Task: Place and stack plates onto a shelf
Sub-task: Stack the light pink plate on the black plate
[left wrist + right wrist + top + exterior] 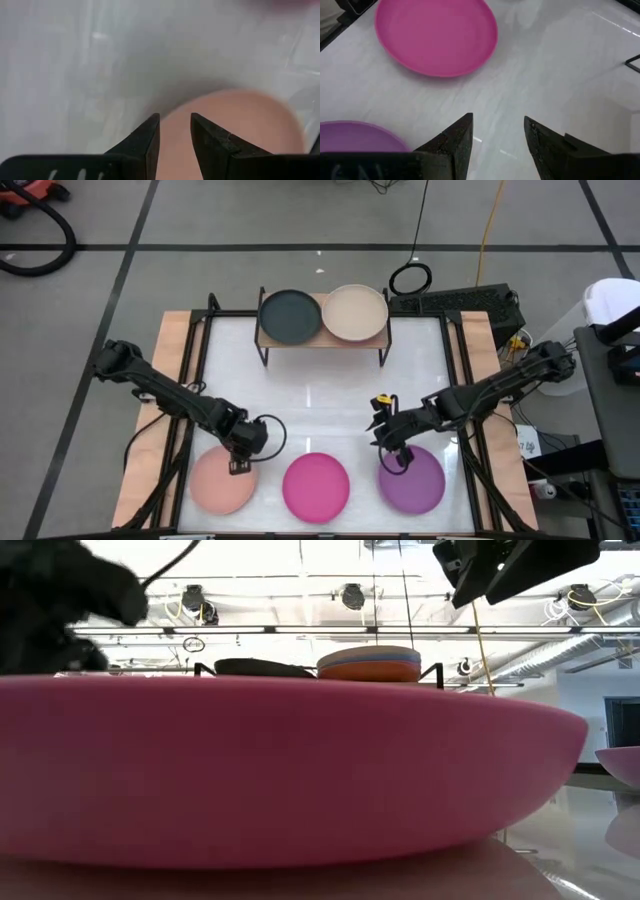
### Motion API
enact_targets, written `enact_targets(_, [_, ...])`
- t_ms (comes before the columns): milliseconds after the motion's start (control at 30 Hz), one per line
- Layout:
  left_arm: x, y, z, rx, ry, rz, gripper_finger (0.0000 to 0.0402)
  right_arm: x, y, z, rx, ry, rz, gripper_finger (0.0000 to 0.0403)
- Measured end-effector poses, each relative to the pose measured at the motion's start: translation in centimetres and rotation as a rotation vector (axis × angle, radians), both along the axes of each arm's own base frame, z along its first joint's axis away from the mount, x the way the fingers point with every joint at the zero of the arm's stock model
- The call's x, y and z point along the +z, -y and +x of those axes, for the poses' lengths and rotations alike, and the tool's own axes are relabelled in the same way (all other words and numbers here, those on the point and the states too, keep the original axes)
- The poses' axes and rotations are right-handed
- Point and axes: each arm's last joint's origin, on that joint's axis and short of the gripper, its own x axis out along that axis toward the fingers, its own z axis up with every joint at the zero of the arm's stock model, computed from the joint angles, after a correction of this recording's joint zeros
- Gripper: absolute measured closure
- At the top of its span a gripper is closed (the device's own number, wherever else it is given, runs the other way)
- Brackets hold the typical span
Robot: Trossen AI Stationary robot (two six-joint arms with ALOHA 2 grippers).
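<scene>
The shelf (322, 340) stands at the table's far side. On it are a black plate (290, 316) and a beige plate (354, 313); the low view shows the beige plate topping a stack (370, 664) with blue and red layers. A peach plate (222, 480), a magenta plate (316, 487) and a purple plate (412, 478) lie flat along the near edge. My left gripper (240, 460) is open over the peach plate's far rim (210, 107). My right gripper (393, 455) is open over the bare table by the purple plate's far-left rim (365, 135).
A black cable ring (410, 278) and a black box (455, 302) lie behind the shelf's right end. The table's wood rim (172, 380) and black rails run along both sides. Bare white table (320, 405) lies between the shelf and the near row of plates.
</scene>
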Motion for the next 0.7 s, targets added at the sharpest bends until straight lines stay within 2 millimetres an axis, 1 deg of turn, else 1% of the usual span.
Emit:
enact_targets(100, [-0.9, -0.1, -0.7, -0.01, -0.05, -0.023, 0.0289, -0.2, -0.1, -0.1, 0.004, -0.004, -0.002, 0.0245])
enact_targets(367, [-2.9, -0.7, -2.0, -0.079, -0.102, 0.005, 0.0289, -0.2, 0.0, 0.0, 0.004, 0.005, 0.0, 0.0245])
enact_targets(533, [-4.6, -1.0, -2.5, -0.077, -0.08, -0.002, 0.0289, -0.2, -0.1, 0.0, 0.004, 0.01, 0.002, 0.0245])
enact_targets(700, [-4.8, -1.2, -2.7, -0.063, -0.092, 0.0, 0.0289, -0.1, -0.1, 0.1, 0.008, 0.019, 0.001, 0.0245])
